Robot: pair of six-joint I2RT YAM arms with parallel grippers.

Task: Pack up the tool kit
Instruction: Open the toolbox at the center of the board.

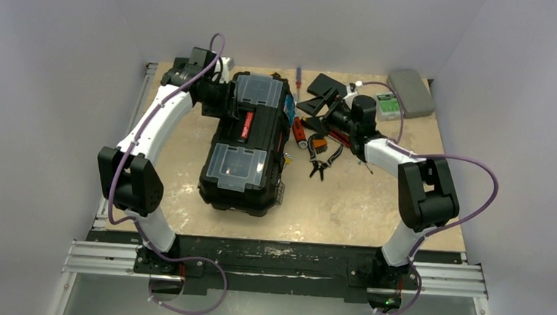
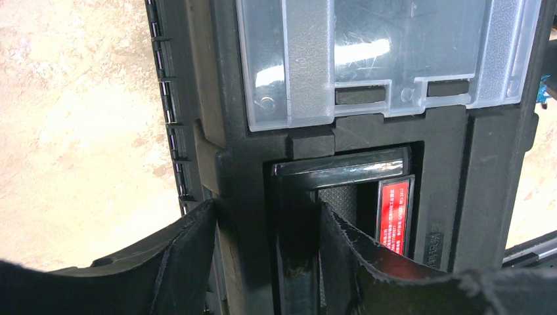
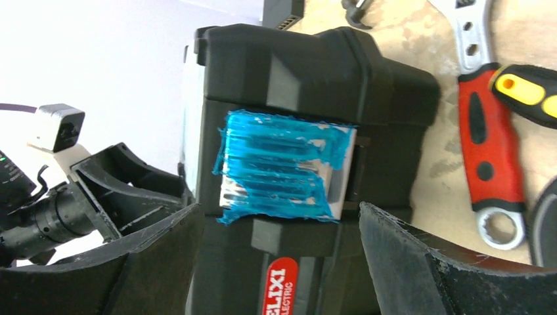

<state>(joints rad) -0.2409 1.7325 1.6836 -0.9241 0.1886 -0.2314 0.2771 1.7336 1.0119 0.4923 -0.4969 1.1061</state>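
Note:
The tool kit's black toolbox (image 1: 247, 145) lies in the middle of the table, lid shut, with two clear lid compartments and a red-marked handle (image 1: 247, 125). My left gripper (image 1: 224, 103) is at its far left side. In the left wrist view the gripper (image 2: 266, 210) is closed across the lid rim and the handle's black bar (image 2: 295, 262). My right gripper (image 1: 321, 105) is open beside the box's right side. In the right wrist view it (image 3: 279, 213) faces the latch covered in blue film (image 3: 282, 167) without touching it. Small tools lie to the right: pliers (image 1: 324, 160) and a red-handled wrench (image 3: 489, 151).
A grey rounded case (image 1: 411, 92), a flat black box (image 1: 329, 84) and a green-and-white box (image 1: 387, 106) sit at the back right. A screwdriver (image 1: 298, 78) lies at the back. White walls enclose the table on three sides.

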